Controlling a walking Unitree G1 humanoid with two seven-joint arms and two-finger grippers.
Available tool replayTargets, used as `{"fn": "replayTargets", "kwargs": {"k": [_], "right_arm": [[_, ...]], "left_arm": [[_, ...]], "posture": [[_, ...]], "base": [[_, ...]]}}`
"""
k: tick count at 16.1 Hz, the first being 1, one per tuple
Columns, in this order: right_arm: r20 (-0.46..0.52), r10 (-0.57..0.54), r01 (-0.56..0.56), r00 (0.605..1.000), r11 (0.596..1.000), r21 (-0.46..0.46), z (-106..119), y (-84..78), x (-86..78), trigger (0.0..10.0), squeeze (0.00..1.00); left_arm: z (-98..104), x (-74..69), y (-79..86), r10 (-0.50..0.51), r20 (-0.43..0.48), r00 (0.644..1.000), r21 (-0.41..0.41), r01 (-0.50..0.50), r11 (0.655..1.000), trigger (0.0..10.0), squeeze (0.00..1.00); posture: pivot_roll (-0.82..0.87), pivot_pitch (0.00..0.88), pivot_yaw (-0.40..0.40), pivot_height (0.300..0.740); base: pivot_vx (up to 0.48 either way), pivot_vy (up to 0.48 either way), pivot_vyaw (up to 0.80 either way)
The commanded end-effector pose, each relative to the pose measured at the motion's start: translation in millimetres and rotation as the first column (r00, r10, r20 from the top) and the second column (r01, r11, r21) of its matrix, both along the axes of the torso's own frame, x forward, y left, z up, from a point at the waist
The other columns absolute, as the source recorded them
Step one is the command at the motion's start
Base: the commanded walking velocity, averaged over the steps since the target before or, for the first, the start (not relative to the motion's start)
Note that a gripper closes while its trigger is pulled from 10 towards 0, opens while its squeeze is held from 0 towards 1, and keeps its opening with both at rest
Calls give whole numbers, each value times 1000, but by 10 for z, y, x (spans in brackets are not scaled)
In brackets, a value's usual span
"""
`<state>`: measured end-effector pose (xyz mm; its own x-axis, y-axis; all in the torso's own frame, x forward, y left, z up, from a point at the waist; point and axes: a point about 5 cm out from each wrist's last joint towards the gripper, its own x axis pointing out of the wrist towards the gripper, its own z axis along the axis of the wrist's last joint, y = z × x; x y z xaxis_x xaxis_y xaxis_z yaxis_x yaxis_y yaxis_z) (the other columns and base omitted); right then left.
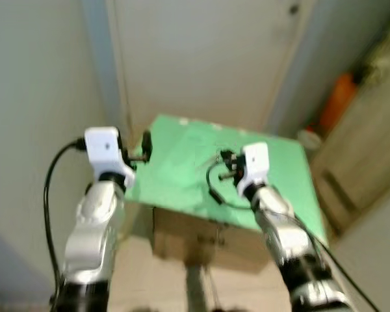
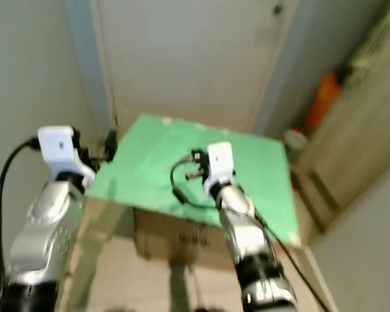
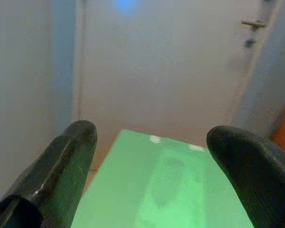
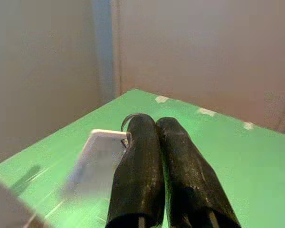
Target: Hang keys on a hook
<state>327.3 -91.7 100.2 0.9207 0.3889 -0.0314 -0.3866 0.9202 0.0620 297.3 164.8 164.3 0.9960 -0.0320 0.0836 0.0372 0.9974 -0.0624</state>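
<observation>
Right pincer (image 4: 156,142) is pressed shut over the green surface (image 1: 182,169), and I've got the keys (image 4: 97,159) pinched by their ring: a pale flat tag hangs beside my fingers. Feels like a light, loose, dangly load; it'll swing, so I judge the ring is the place to hold. Left pincer (image 3: 152,175) hovers wide open at the surface's near corner, holding nothing. A cardboard box (image 1: 201,240) sits under the surface; contents hidden.

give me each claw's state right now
Left claw: open, empty, above the green table.
Right claw: shut on the key ring with its pale tag.
</observation>
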Motion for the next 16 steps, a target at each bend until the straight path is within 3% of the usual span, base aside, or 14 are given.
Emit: {"fn": "replayTargets", "kwargs": {"k": [1, 8, 16], "right_arm": [[23, -1, 1, 1000, 1000, -13, 60, -27, 14, 0, 0], [20, 42, -40, 999, 997, -60, 23, 1, -46, 0, 0], [-3, 32, -32, 999, 998, -59, -38, -21, -87, 0, 0]], "left_arm": [[-5, 9, -30, -13, -1, 1000, -6, 13, 1000, 10000, 0], [-14, 30, -32, -19, 0, 1000, -3, 19, 1000, 10000, 0], [-107, 7, -146, -84, -34, 996, 45, 85, 995, 10000, 0]], "posture": [[68, 0, -60, 740], [60, 0, -54, 740], [53, 0, -47, 740]], "base": [[-311, 0, 0], [-221, 0, 0], [0, 0, -784]]}}
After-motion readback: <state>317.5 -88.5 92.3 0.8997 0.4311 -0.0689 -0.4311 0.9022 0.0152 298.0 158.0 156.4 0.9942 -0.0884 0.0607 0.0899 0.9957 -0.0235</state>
